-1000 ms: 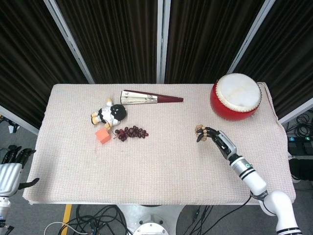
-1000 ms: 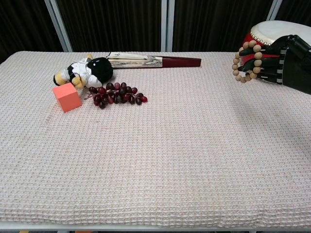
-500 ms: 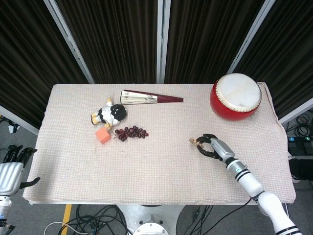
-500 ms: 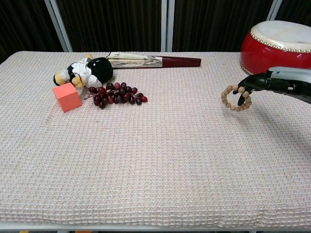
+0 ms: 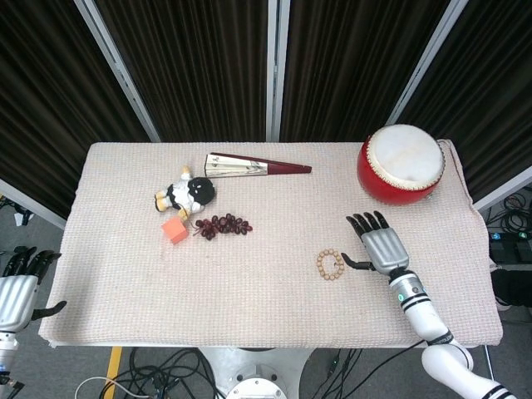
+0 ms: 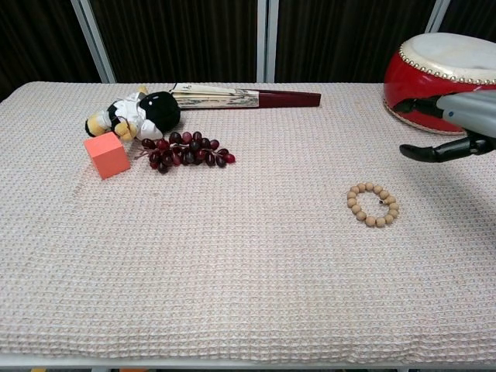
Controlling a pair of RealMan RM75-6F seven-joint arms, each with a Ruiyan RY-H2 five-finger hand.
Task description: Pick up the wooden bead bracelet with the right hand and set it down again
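The wooden bead bracelet (image 5: pixel 331 264) (image 6: pixel 373 204) lies flat on the woven table cloth, a ring of pale round beads right of centre. My right hand (image 5: pixel 380 245) (image 6: pixel 449 128) hovers just to its right, palm down with fingers spread, holding nothing; its thumb points toward the bracelet without touching it. My left hand (image 5: pixel 18 287) hangs off the table's near left corner, empty, fingers apart, seen only in the head view.
A red drum (image 5: pixel 401 164) (image 6: pixel 442 71) stands at the far right, just beyond my right hand. On the left half are a plush toy (image 5: pixel 186 194), an orange cube (image 5: pixel 174 231), a grape bunch (image 5: pixel 222 225) and a folded fan (image 5: pixel 253 167).
My right hand lowered the bracelet toward the table's middle, let it go and drew back to the right with fingers spread. The bracelet now lies flat. The left hand stayed put.
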